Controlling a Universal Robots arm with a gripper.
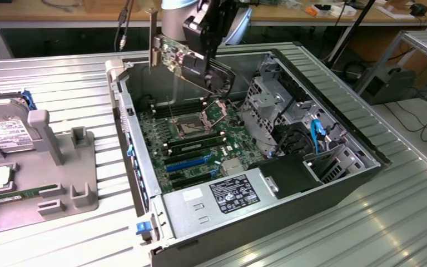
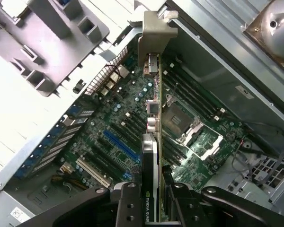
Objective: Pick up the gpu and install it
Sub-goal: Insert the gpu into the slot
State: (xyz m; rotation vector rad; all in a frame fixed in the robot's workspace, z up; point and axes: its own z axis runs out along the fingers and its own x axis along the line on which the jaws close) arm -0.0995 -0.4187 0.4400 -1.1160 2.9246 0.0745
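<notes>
My gripper [image 1: 202,41] is shut on the gpu [image 1: 187,64], a thin green card with a dark face and a silver metal bracket [image 1: 154,39] at one end. The card hangs tilted in the air above the open computer case [image 1: 332,183], over the motherboard [image 1: 198,142]. In the wrist view the gpu [image 2: 152,142] is seen edge-on between my fingers [image 2: 128,203], its bracket [image 2: 155,35] pointing toward the case's rear wall. Below it lie the blue expansion slot [image 2: 120,146] and the CPU socket [image 2: 189,130].
A grey fixture tray [image 1: 35,178] on the exterior view's left holds a silver hard drive [image 1: 6,133] and a green memory stick [image 1: 9,196]. Inside the case are a power supply [image 1: 224,194], a drive cage [image 1: 273,105] and blue cables [image 1: 317,133]. The case stands on a ribbed metal table [image 1: 391,222].
</notes>
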